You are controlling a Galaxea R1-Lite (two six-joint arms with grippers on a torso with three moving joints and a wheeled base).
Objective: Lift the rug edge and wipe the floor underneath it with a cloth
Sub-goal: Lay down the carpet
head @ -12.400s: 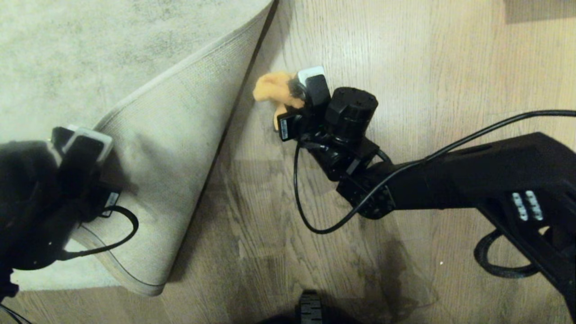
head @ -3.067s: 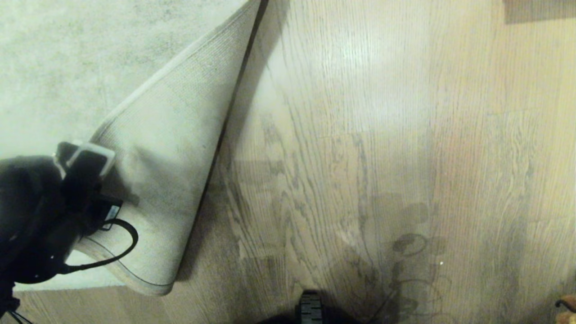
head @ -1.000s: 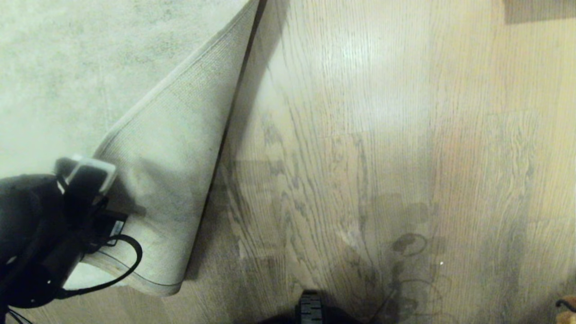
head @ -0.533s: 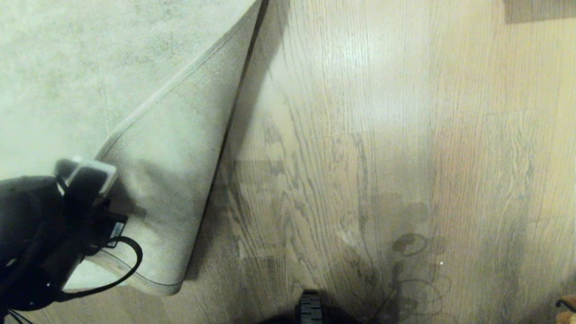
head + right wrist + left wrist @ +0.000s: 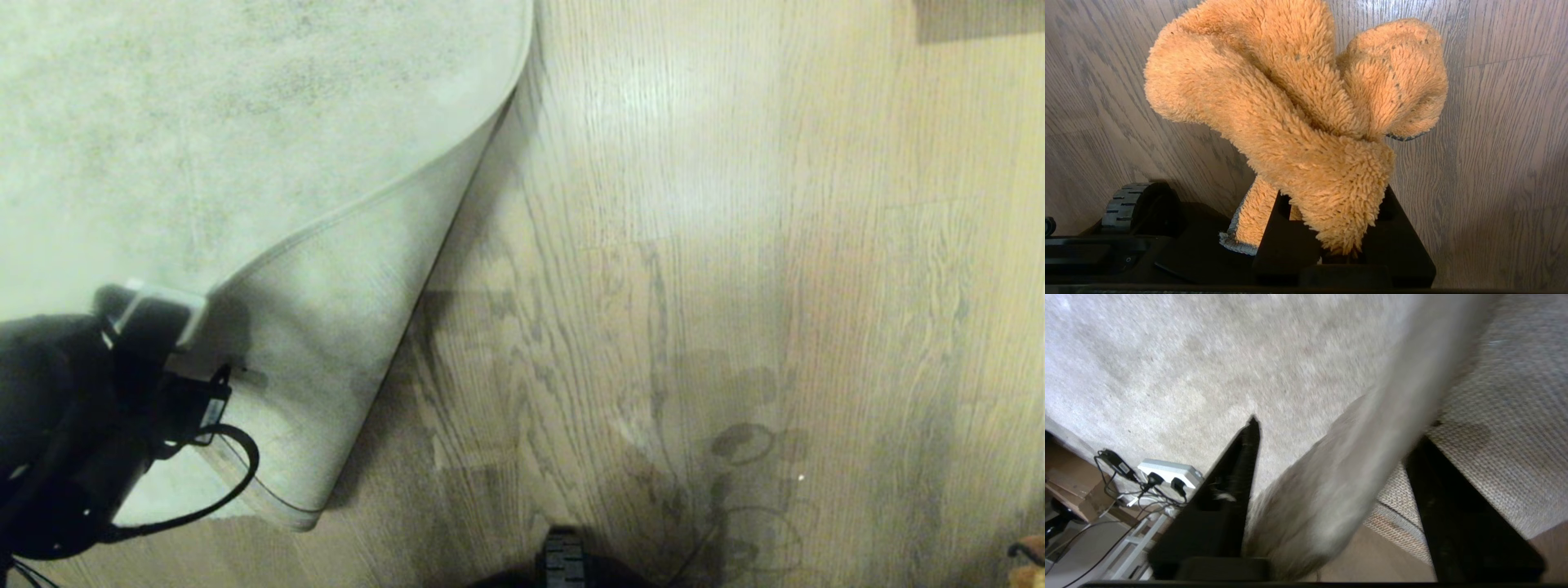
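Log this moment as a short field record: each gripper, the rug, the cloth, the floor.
left gripper: open, jaws either side of the rug edge, not clamping it
rug edge: corner folded over, woven backing up, blurred in the left wrist view
right gripper: shut on the cloth; only the right wrist view shows it clearly
cloth: orange, bunched, held above the floor
floor: bare wood planks beside the rug, with the robot's shadow on them

The rug edge [image 5: 343, 327] lies folded back over the rug at the left, on the floor [image 5: 735, 286]. The left gripper [image 5: 155, 314] sits at the fold's left. The cloth [image 5: 1298, 122] hangs above the floor.
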